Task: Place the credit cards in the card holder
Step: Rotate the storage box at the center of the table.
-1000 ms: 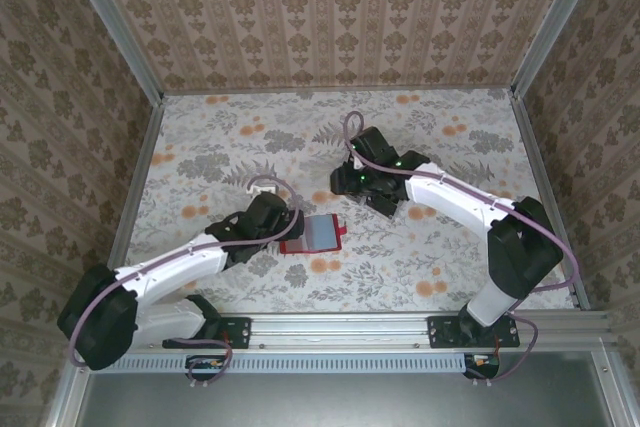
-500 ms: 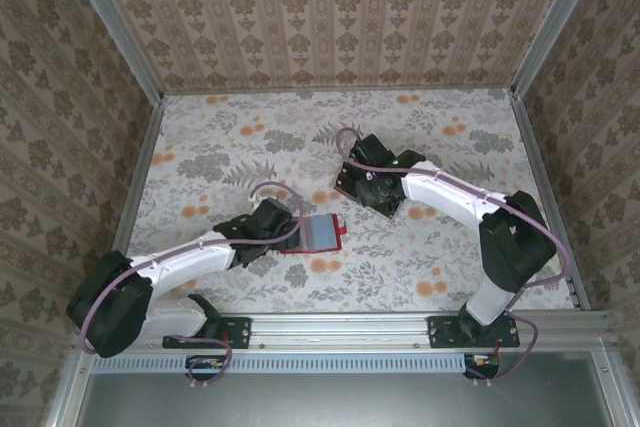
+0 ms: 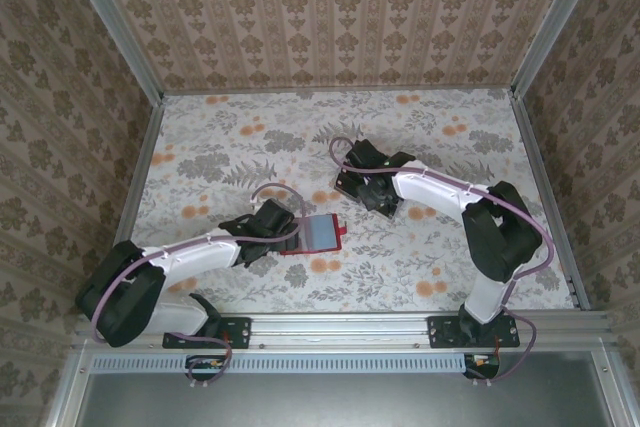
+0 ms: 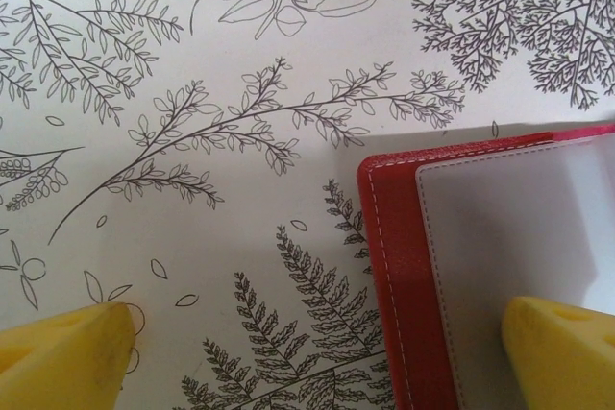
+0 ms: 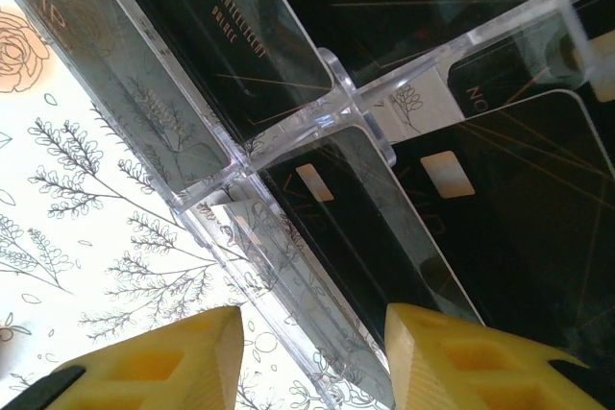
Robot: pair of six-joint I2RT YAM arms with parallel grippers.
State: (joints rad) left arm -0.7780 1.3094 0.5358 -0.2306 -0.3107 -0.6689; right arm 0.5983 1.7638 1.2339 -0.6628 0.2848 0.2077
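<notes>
right wrist view: credit cards (image 5: 380, 228) sit inside the clear slotted tray (image 5: 348, 108).

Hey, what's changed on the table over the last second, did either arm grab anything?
Both arms swung their elbows inward, the left one rightward and the right one leftward. The left gripper stayed open at the card holder's edge, the right gripper open over the clear tray of credit cards. Nothing was grabbed or released; the card holder lies open where it was.
</notes>
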